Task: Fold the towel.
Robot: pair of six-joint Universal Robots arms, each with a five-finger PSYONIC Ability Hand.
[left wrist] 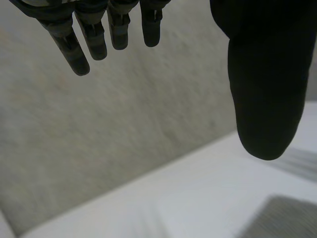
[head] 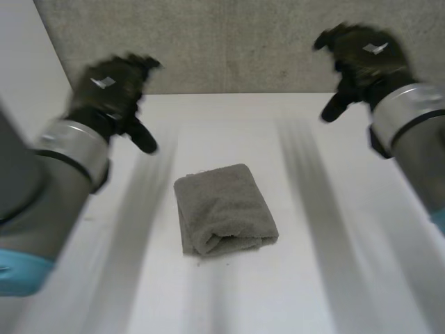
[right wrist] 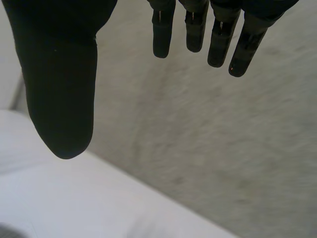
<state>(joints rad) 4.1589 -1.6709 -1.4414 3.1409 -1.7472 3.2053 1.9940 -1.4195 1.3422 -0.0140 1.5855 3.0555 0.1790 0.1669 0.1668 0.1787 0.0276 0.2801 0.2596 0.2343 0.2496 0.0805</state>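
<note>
A grey towel (head: 224, 209) lies folded into a small thick packet in the middle of the white table (head: 334, 278). My left hand (head: 111, 90) hovers raised above the table's far left, well apart from the towel, fingers straight and empty. My right hand (head: 361, 59) is lifted at the far right, also open and holding nothing. In the left wrist view the fingers (left wrist: 99, 34) and thumb (left wrist: 267, 84) hang spread, with a corner of the towel (left wrist: 282, 218) below the thumb. In the right wrist view the thumb (right wrist: 59, 84) and fingers (right wrist: 198, 29) are spread too.
A grey textured wall (head: 236, 42) closes the table's far side. A pale wall (head: 28, 62) runs along the left. White table surface surrounds the towel on all sides.
</note>
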